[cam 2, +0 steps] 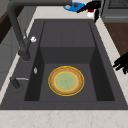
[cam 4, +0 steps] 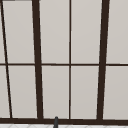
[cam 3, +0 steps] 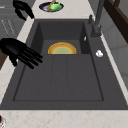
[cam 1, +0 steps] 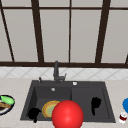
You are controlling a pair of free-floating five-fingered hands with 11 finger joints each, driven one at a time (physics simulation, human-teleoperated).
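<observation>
Item one: yellow-rimmed plate [cam 2: 66, 80] with a green centre, lying flat on the floor of the sink's [cam 1: 108, 100] deep left basin. I read no writing or brand on it, nor on anything else here.

Item two: my left hand [cam 1: 34, 113], at the sink's front left corner, well apart from the plate; fingers curled, holding nothing.

Item three: my right hand [cam 1: 95, 103], over the shallower right section, well apart from the plate; fingers straight and spread, holding nothing.

Item four: a red ball [cam 1: 67, 115] at the front, covering part of the plate in my front view.

Surroundings: dark faucet [cam 1: 56, 72] behind the basin; on the counter [cam 1: 15, 87], a dish of food [cam 1: 5, 103] at left, a blue plate [cam 1: 125, 104] and small red-and-white container [cam 1: 122, 117] at right.
</observation>
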